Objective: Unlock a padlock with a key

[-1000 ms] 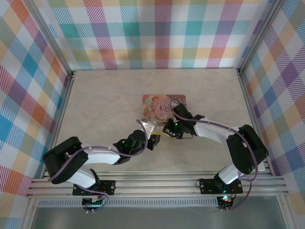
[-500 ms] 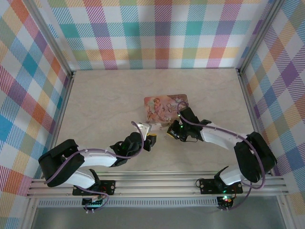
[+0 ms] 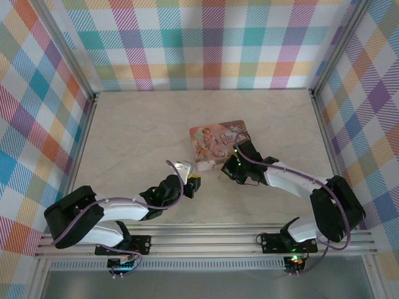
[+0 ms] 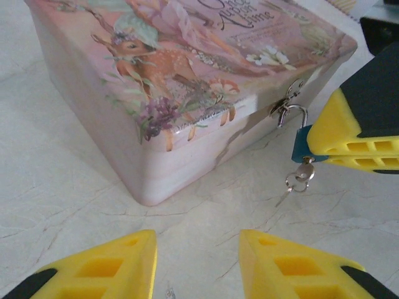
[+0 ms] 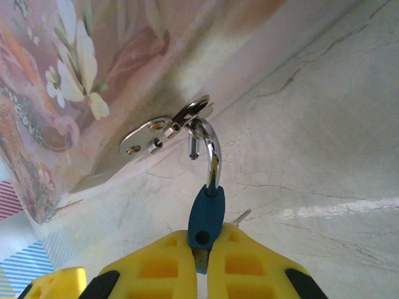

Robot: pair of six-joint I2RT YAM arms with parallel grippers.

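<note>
Padlock (image 5: 207, 215) is hooked by its shackle through the tin's (image 4: 187, 75) hasp (image 5: 162, 134); your right gripper (image 5: 201, 255) pinches its blue body. Your left gripper (image 4: 196, 255) stands part-spread, empty, near the tin's front.

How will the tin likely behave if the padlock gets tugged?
Probably slides rather than tips: the tin is low and flat-bottomed on a smooth table. It likely follows any tug, since the padlock, gripped by the right tool, hooks through its hasp.
</note>
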